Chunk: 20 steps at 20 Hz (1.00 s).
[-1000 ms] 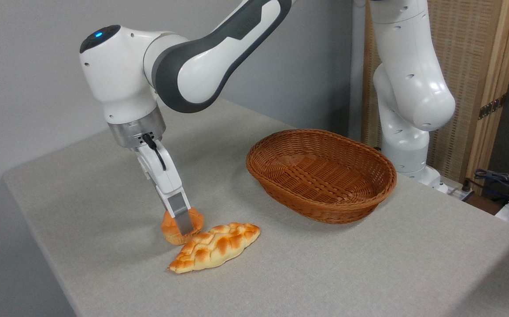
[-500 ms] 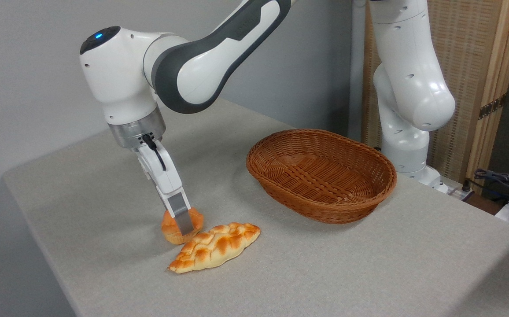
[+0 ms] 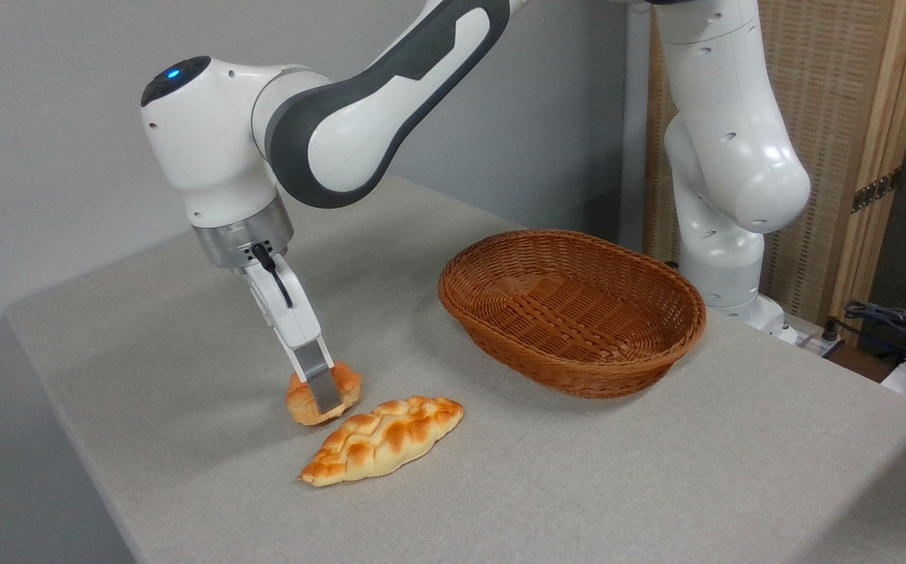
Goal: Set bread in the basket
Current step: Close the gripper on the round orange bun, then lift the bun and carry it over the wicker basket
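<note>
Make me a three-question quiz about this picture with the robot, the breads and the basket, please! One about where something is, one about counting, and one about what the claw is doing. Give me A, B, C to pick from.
1. Where is the braided loaf?
A. In the basket
B. On the table, in front of the small bun
C. On the robot arm

2. How many breads are there?
A. One
B. Two
C. Four

3. What is the gripper doing?
A. Gripping the small bun
B. Hanging open over the basket
C. Gripping the braided loaf

Answers:
1 B, it lies on the grey table, nearer the camera than the bun.
2 B, one small bun and one braided loaf.
3 A, its fingers are closed on the bun's sides.
</note>
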Tool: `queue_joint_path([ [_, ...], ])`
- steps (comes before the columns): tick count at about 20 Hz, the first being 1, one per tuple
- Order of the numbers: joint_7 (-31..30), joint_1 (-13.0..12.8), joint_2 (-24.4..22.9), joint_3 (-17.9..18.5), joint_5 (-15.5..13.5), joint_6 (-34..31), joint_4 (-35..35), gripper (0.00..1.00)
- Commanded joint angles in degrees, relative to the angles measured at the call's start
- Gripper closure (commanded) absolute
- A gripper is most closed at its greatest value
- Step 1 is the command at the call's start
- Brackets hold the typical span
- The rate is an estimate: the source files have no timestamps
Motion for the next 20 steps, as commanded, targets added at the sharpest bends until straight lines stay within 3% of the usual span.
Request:
queue_joint_path([
  [1,1.00,0.11,0.05,0.20,-1.09,-0.78,0.21,0.57],
  [7,1.18,0.46,-1.08,0.29,-1.09,-0.95,0.74,0.60],
  [14,1.26,0.46,-10.05,0.55,-1.09,-7.80,0.56,0.58],
  [20,1.35,0.46,-18.56,0.81,-1.27,-17.91,-2.50,0.56],
])
